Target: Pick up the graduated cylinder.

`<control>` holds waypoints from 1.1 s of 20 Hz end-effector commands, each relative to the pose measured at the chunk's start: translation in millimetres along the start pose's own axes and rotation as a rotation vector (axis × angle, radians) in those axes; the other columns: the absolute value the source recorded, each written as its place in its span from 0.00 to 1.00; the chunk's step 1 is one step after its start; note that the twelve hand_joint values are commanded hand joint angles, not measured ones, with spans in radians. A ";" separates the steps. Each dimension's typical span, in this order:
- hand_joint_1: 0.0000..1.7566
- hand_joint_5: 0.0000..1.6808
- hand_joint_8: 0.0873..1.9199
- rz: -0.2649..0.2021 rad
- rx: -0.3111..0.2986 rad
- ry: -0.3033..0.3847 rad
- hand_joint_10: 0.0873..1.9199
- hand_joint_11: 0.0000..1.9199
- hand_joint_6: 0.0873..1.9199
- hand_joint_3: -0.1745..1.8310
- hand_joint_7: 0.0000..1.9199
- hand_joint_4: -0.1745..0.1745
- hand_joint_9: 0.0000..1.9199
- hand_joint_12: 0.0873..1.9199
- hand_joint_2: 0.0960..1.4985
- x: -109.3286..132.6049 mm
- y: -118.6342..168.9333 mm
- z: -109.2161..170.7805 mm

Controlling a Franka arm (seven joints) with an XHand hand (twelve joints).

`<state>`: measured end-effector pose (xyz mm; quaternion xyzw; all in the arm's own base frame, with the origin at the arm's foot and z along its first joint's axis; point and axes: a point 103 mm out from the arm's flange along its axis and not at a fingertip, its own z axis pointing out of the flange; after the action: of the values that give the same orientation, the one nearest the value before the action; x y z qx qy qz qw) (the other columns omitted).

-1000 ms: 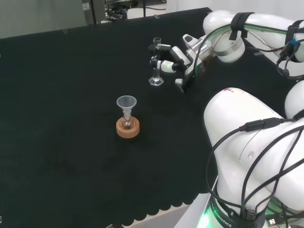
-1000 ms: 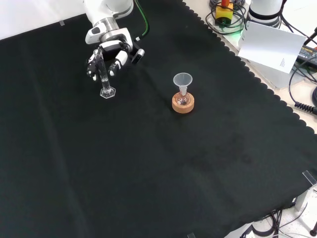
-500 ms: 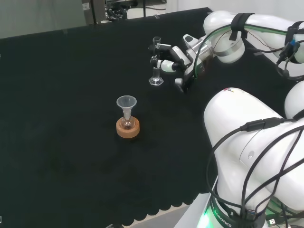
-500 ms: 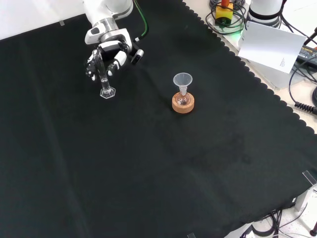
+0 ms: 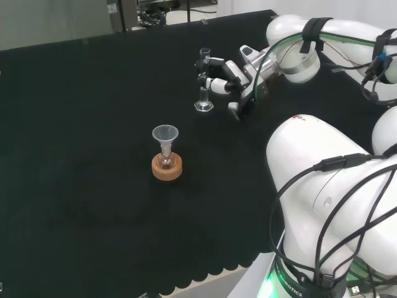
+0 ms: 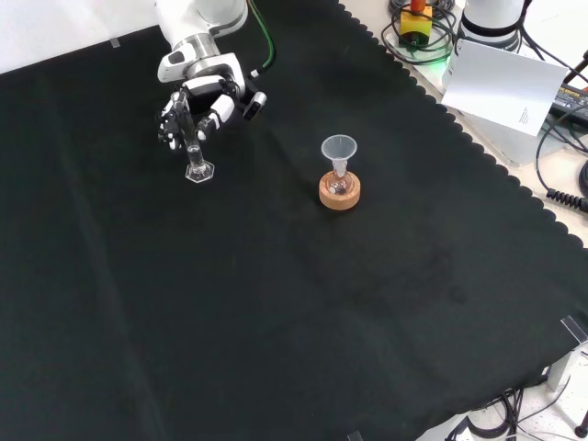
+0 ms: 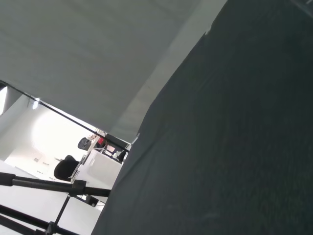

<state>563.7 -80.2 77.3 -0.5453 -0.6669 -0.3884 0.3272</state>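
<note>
The graduated cylinder [image 5: 203, 104] is a slim clear tube on a hexagonal foot, upright at the far side of the black cloth in the head view. In the front view the cylinder [image 6: 198, 171] stands at the upper left, its foot on the cloth. The black and white hand [image 5: 240, 79] reaches it from the right in the head view, fingers [image 5: 214, 84] curled round the tube's upper half. The hand [image 6: 208, 96] comes down from the top in the front view and wraps the tube above the foot.
A small flask with a clear funnel [image 5: 165, 134] in its neck sits on a cork ring [image 5: 167, 169] nearer the cloth's middle, also the cork ring [image 6: 339, 192] in the front view. The arm's white links [image 5: 329, 186] fill the head view's right. White paper [image 6: 503, 83] and cables lie beyond the scalloped edge.
The fingers have drawn in slightly round the cylinder's tube. The cylinder's foot stays at the same spot on the cloth.
</note>
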 end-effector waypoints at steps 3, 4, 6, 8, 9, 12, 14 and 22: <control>0.67 0.42 0.27 0.004 -0.013 -0.025 0.16 0.41 0.32 0.00 0.34 0.48 0.48 0.54 0.81 0.0 2.7 -0.6; 0.67 0.43 0.27 0.005 -0.011 -0.019 0.16 0.42 0.33 0.00 0.35 0.49 0.49 0.53 0.81 -0.2 2.9 0.2; 0.68 0.44 0.28 0.006 -0.010 -0.017 0.16 0.44 0.34 0.00 0.36 0.49 0.50 0.52 0.81 -0.1 3.3 0.8; 0.69 0.45 0.28 0.009 -0.015 -0.028 0.16 0.46 0.35 0.00 0.37 0.50 0.51 0.50 0.81 0.7 3.9 0.9; 0.70 0.47 0.29 0.011 -0.014 -0.031 0.16 0.48 0.35 0.00 0.39 0.51 0.52 0.49 0.82 1.1 4.4 0.3; 0.66 0.51 0.30 0.021 -0.008 -0.079 0.17 0.53 0.55 0.05 0.46 0.09 0.57 0.45 0.79 4.1 4.9 -3.5; 0.67 0.54 0.37 0.024 -0.001 -0.103 0.15 0.56 0.56 0.07 0.50 0.02 0.61 0.42 0.77 6.1 4.6 -7.8; 0.72 0.58 0.50 0.002 0.051 -0.220 0.06 0.60 0.51 0.09 0.52 0.00 0.69 0.39 0.73 26.0 2.3 -32.6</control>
<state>566.5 -91.5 99.7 -0.5751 -0.6912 -0.3353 0.2814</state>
